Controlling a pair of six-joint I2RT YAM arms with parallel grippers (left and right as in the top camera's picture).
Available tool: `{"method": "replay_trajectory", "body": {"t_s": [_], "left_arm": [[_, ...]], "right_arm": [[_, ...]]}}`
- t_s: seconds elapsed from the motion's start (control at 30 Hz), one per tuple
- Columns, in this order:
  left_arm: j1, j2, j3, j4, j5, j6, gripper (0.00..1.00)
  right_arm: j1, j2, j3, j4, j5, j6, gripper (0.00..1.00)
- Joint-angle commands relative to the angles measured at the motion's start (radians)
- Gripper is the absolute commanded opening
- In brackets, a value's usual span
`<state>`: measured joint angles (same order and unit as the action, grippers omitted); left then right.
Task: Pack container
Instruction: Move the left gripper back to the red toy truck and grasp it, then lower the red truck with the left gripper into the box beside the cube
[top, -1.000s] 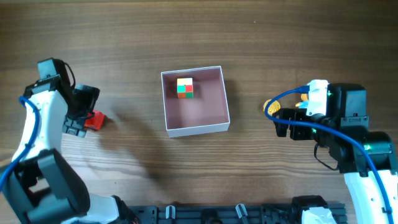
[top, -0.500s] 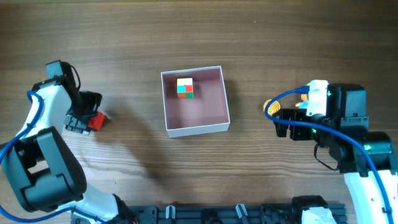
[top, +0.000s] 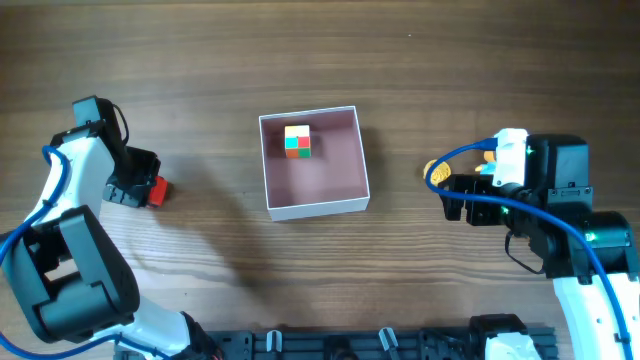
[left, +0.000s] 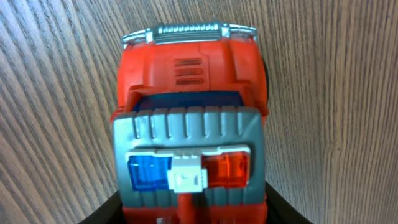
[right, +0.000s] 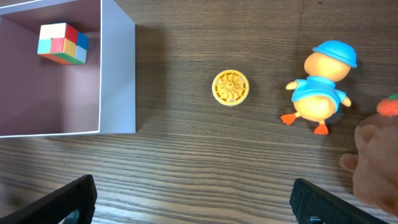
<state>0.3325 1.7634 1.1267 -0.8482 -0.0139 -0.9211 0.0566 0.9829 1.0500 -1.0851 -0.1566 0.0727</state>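
Observation:
The container (top: 318, 208), a white-walled box with a pink floor, sits mid-table and shows at the top left of the right wrist view (right: 118, 74). A multicoloured cube (top: 297, 141) lies inside it (right: 62, 42). At the far left a red toy truck (top: 154, 191) with a blue and red light bar (left: 189, 106) stands on the table. My left gripper (top: 138, 189) straddles the truck (left: 194, 210), its black fingers pressed against both sides. My right gripper (top: 455, 198) hovers open over bare wood (right: 193, 190), right of the container.
A yellow ribbed disc (right: 231, 87) and a duck toy with a blue cap (right: 320, 87) lie right of the container. A brown furry thing (right: 376, 162) sits at the right edge. The right arm's blue cable (top: 455, 155) loops above the disc.
My left gripper has come down over the red truck and its jaws have closed in against the truck's sides. The right arm has not moved.

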Motion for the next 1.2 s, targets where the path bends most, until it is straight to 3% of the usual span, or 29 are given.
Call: {"method": "replay_trajectory", "body": {"t_s": [0.0, 0.33, 0.63, 0.83, 0.93, 1.17], "left_arm": [[0.003, 0.011, -0.008, -0.009, -0.009, -0.003, 0.32], [0.003, 0.001, -0.008, -0.058, -0.005, 0.001, 0.04], [-0.085, -0.163, 0.043, -0.162, -0.001, 0.081, 0.04], [-0.336, -0.307, 0.146, -0.244, 0.002, 0.132, 0.04], [-0.529, -0.342, 0.211, -0.245, 0.002, 0.132, 0.04], [-0.881, -0.309, 0.261, -0.049, -0.012, 0.188, 0.04]], "right_arm": [[0.004, 0.002, 0.023, 0.0, -0.002, -0.017, 1.0], [0.004, 0.002, 0.023, 0.001, -0.002, -0.017, 1.0], [0.004, 0.002, 0.023, 0.012, -0.002, -0.017, 1.0], [0.004, 0.002, 0.023, 0.021, -0.001, -0.017, 1.0], [0.004, 0.002, 0.023, 0.023, -0.001, -0.017, 1.0], [0.004, 0.002, 0.023, 0.025, -0.001, -0.017, 1.0]]}}
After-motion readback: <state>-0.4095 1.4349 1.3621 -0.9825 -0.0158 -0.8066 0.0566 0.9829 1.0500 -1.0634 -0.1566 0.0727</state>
